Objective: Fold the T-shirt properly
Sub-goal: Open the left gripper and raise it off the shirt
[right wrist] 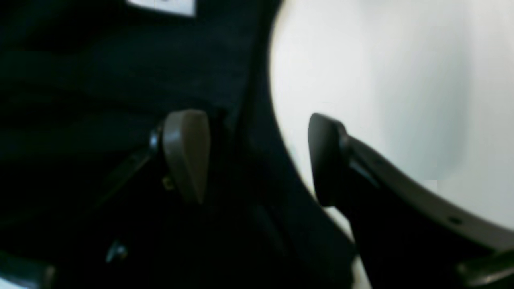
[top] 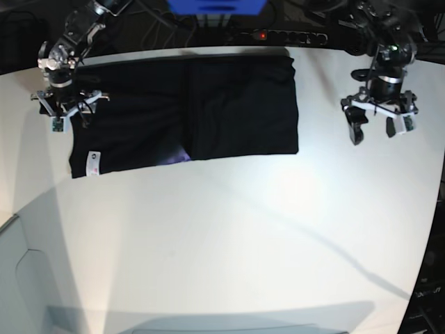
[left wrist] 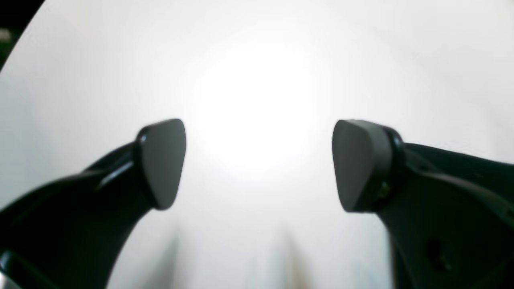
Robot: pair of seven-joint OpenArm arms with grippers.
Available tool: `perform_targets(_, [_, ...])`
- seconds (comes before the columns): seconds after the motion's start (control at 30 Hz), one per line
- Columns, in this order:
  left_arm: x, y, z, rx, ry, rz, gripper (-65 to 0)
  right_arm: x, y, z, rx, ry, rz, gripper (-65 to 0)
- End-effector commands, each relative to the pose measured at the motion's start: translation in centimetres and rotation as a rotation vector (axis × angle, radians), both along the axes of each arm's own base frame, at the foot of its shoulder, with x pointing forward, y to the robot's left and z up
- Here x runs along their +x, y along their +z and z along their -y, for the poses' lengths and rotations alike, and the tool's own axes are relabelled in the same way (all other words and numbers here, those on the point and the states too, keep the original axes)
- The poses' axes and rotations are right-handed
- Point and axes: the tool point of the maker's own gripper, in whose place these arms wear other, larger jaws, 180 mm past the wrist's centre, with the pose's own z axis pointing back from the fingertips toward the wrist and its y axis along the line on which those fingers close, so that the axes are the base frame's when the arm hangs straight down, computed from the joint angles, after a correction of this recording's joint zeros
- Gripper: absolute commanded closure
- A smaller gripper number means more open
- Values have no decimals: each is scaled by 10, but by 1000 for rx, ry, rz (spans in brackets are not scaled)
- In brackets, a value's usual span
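Your T-shirt (top: 208, 111) lies flat on the white worktop (top: 229, 243), along its far edge and toward the left of the base view. It is folded into a broad black rectangle, with a seam or fold line running down the middle and a small white tag (top: 92, 161) showing at the near left corner. A hint of purple peeks out at the near edge, just left of the middle.

Your right claw (right wrist: 257, 156) hangs over the left end of the shirt. In its wrist view the jaws stand wide apart and grip nothing: one pad (right wrist: 186, 154) is over the black cloth, the other over the cloth's edge where it meets bare worktop. Whether the pads touch the cloth, you cannot tell from these views.

Your left claw (left wrist: 259, 164) is well apart from the shirt, off to the right of the base view. Its jaws are spread wide too, with only plain white worktop between them.
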Motion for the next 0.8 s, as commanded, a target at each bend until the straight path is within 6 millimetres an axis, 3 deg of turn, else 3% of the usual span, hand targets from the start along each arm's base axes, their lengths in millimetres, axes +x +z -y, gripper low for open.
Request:
perform_targets(0.0, [7, 16, -10, 14, 8, 62, -553, 1, 0, -1, 4, 14, -3, -394])
perform_targets(0.2, [-5, 2, -38, 21, 66, 13, -551, -4, -16, -9, 41, 19, -36, -393])
perform_targets(0.57, [-19, -36, -40, -43, 95, -73, -548, 3, -18, -11, 55, 19, -33, -391])
perform_targets(0.77, [-20, -37, -41, -42, 95, -78, -548, -7, -41, -18, 102, 20, -86, -369])
